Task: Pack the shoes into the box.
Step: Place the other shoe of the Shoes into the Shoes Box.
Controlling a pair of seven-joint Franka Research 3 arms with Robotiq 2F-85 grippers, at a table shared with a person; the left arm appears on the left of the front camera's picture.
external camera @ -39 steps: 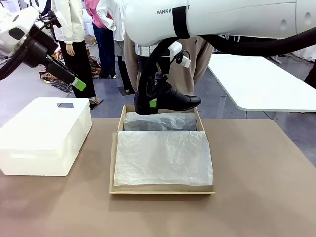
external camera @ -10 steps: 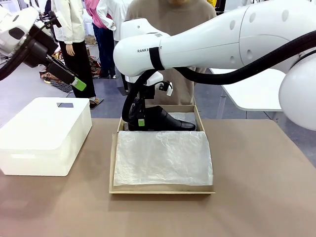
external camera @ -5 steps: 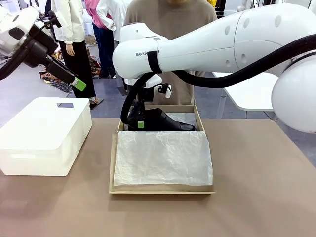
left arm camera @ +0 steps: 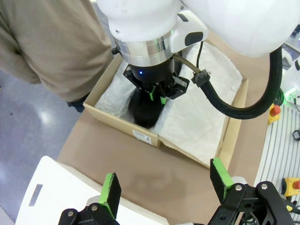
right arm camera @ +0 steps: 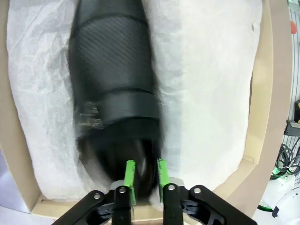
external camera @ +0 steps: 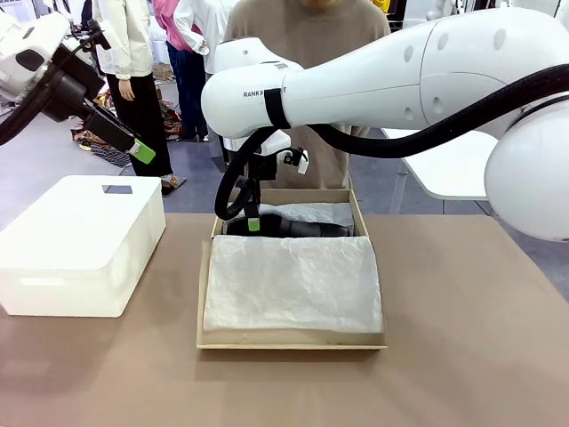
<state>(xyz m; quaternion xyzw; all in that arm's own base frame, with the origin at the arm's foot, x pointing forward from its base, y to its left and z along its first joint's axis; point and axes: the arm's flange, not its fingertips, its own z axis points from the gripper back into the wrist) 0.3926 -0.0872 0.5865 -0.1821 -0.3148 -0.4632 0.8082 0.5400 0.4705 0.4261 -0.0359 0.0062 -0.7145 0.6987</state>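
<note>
Glossy black leather dress shoe [right arm camera: 112, 70]: laid on white crinkled tissue paper [right arm camera: 206, 93] at the far end of the brown cardboard shoebox [external camera: 293, 341]. Right gripper [right arm camera: 146, 164]: pads set narrowly astride the shoe's heel; they are opening. Left gripper [left arm camera: 164, 176]: fingers spread wide, held above the white rounded plastic box [external camera: 80, 240].

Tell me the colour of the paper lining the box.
White, crinkled tissue paper; clearest in the front view.

shoe [external camera: 298, 229]: black, sole down, far end of box [external camera: 293, 341] | box: brown cardboard, open, tissue-lined
</note>
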